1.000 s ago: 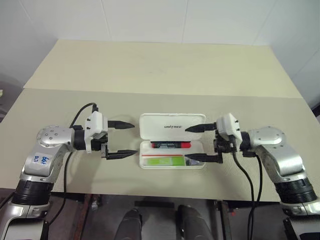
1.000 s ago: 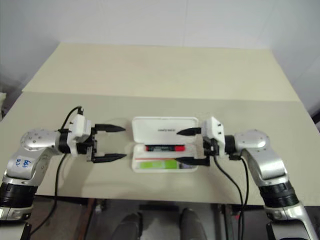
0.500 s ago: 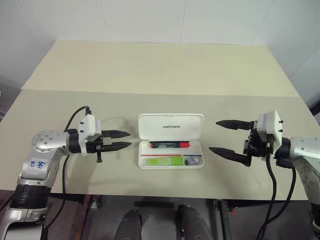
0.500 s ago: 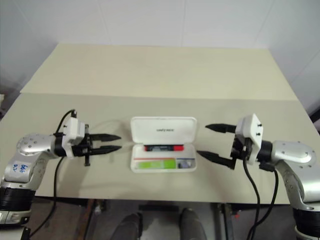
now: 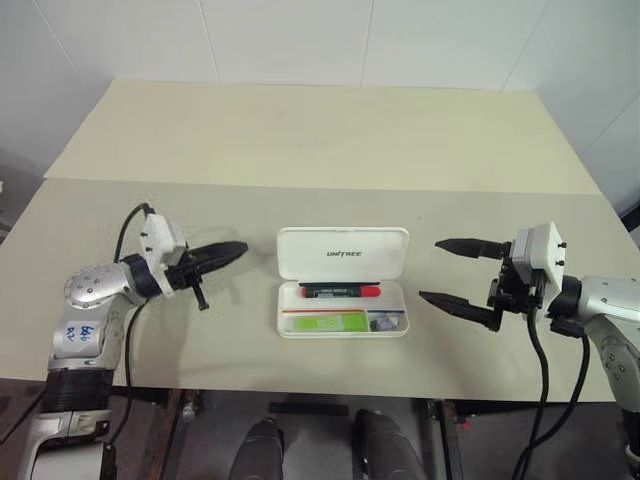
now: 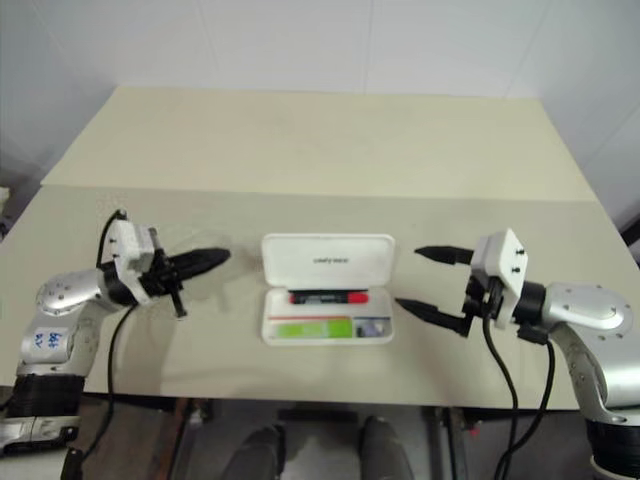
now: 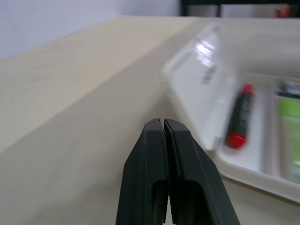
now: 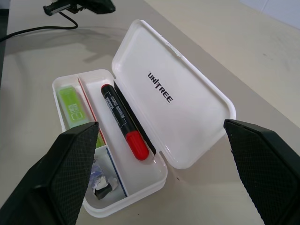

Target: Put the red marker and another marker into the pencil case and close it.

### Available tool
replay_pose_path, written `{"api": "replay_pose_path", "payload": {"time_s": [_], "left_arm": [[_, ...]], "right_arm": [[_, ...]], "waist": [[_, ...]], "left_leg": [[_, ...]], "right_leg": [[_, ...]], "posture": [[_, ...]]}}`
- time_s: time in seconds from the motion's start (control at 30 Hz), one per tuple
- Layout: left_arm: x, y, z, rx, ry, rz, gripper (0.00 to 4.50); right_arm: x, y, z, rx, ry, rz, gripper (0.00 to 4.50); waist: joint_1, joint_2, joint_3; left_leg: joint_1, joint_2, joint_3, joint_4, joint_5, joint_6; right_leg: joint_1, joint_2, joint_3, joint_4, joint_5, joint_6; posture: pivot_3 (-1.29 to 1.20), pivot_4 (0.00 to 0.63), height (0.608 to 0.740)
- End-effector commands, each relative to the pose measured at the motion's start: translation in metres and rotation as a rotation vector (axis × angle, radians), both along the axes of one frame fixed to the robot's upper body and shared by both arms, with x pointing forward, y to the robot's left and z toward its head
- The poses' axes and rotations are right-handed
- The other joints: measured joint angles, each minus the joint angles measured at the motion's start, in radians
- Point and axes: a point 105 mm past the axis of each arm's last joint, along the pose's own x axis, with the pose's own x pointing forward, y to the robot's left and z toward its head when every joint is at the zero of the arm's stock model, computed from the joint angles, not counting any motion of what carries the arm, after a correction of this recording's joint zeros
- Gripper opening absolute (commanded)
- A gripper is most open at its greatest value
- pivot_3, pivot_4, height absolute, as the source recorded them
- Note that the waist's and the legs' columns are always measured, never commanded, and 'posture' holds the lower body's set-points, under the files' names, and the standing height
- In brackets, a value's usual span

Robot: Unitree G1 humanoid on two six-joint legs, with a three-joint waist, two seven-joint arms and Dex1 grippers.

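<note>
The white pencil case lies open on the table between my arms, its "UNITREE" lid tipped back. The red marker lies in the rear compartment of the tray. The flat light-green item lies in the front compartment. My left gripper is shut and empty, its tips pointing at the case from a short way to its left. To the right of the case my right gripper stands open and empty, apart from it. The right wrist view looks between open fingers at the case and the red marker.
A small compartment at the tray's right end holds small dark bits. The table's front edge runs close below the case. A seam crosses the table behind it. Black cables hang from both wrists.
My left gripper closed from wide open and pulled back to the left, turning. My right gripper drew away from the case to the right, staying open. The case and the red marker have not moved.
</note>
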Motion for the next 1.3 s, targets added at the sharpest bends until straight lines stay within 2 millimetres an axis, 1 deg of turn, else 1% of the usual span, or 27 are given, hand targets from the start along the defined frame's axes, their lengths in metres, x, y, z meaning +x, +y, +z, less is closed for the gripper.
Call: {"api": "replay_pose_path", "payload": {"time_s": [0.03,0.1,0.2,0.23,0.4,0.5,0.57,0.67,0.73,0.83,0.93,1.07,1.23,1.3], "left_arm": [[0.013,0.005,-0.002,-0.015,0.015,0.077,0.03],[0.021,0.001,-0.008,-0.011,0.039,0.095,0.03],[0.036,-0.025,-0.017,-0.021,0.096,0.031,0.03],[0.039,-0.031,-0.018,-0.021,0.104,0.018,0.03],[0.048,-0.06,-0.014,-0.033,0.099,-0.049,0.03],[0.05,-0.066,-0.014,-0.023,0.092,-0.064,0.03],[0.05,-0.072,-0.005,-0.047,0.067,-0.085,0.03],[0.04,-0.077,0.005,-0.045,0.026,-0.168,0.03],[0.027,-0.079,0.009,-0.033,0.009,-0.25,0.03],[0.007,-0.081,0.008,0.023,0.008,-0.368,0.03],[0.002,-0.081,0.007,0.039,0.013,-0.395,0.03],[-0.019,-0.086,-0.009,0.212,0.031,-0.517,0.03],[-0.033,-0.098,-0.023,0.359,0.069,-0.619,0.03],[-0.035,-0.107,-0.026,0.393,0.07,-0.641,0.03]], "right_arm": [[-0.003,0.005,0.007,0.003,-0.047,0.009,4.5],[-0.003,0.006,0.008,0.004,-0.05,0.009,4.5],[-0.003,0.008,0.011,0.008,-0.063,0.004,4.5],[-0.003,0.008,0.011,0.009,-0.065,0.003,4.5],[-0.003,0.01,0.011,0.016,-0.071,-0.003,4.5],[-0.004,0.01,0.01,0.018,-0.071,-0.005,4.5],[-0.004,0.011,0.01,0.022,-0.071,-0.007,4.5],[-0.005,0.011,0.009,0.028,-0.071,-0.013,4.5],[-0.005,0.011,0.009,0.03,-0.071,-0.016,4.5],[-0.005,0.011,0.008,0.034,-0.069,-0.02,4.5],[-0.005,0.011,0.007,0.035,-0.069,-0.021,4.5],[-0.006,0.014,0.004,0.044,-0.061,-0.019,4.5],[-0.006,0.015,0.003,0.051,-0.063,-0.026,4.5],[-0.006,0.015,0.003,0.053,-0.063,-0.032,4.5]], "waist": [[0.0,0.0,0.0],[0.0,0.0,0.0],[0.009,0.0,0.0],[0.011,0.0,0.0],[0.011,0.0,0.0],[0.009,0.0,0.0],[0.004,0.0,0.0],[0.002,0.0,0.0],[0.001,0.0,0.0],[0.0,0.0,0.0],[0.001,0.0,0.0],[0.001,0.0,0.0],[0.002,0.0,0.0],[0.001,0.0,0.0]], "left_leg": [[0.0,0.0,0.0,0.0,0.0,0.0],[0.0,0.0,0.0,0.0,0.0,0.0],[0.0,0.0,0.0,0.0,0.0,0.0],[-0.001,0.0,0.0,0.001,0.0,0.0],[-0.001,0.0,0.0,0.001,0.0,0.0],[-0.001,0.0,0.0,0.0,0.0,0.0],[-0.001,0.0,0.0,0.0,0.0,0.0],[-0.001,0.0,0.0,0.0,0.0,0.0],[-0.001,0.0,0.0,0.0,0.0,0.0],[-0.001,0.0,0.0,0.0,0.0,0.0],[-0.001,0.0,0.0,-0.001,0.0,0.0],[-0.001,0.0,0.0,-0.001,0.0,0.0],[-0.001,0.0,0.0,-0.001,0.0,0.0],[-0.001,0.0,0.0,-0.001,0.0,0.0]], "right_leg": [[0.0,0.0,0.0,0.0,0.0,0.0],[0.0,0.0,0.0,0.0,0.0,0.0],[0.0,0.0,0.0,0.0,0.0,0.0],[0.0,0.0,0.0,0.0,0.0,0.001],[0.0,0.0,0.0,-0.001,0.001,0.001],[0.0,0.0,0.0,-0.001,0.001,0.001],[0.0,0.0,0.0,-0.001,0.001,0.001],[0.0,0.0,0.0,-0.001,0.001,0.001],[0.0,0.0,0.0,-0.001,0.001,0.001],[0.0,0.0,0.0,-0.001,0.001,0.001],[0.0,0.0,0.0,-0.001,0.001,0.001],[0.0,0.0,0.0,-0.002,0.001,0.001],[0.0,0.0,0.0,-0.002,0.0,0.001],[0.0,0.0,0.0,-0.002,0.0,0.001]], "posture": [[0.0,0.15,0.74],[0.0,0.15,0.74],[0.0,0.15,0.74],[0.0,0.15,0.74],[0.0,0.15,0.74],[0.0,0.15,0.74],[0.0,0.15,0.74],[0.0,0.15,0.74],[0.0,0.15,0.74],[0.0,0.15,0.74],[0.0,0.15,0.74],[0.0,0.15,0.74],[0.0,0.15,0.74],[0.0,0.15,0.74]]}}
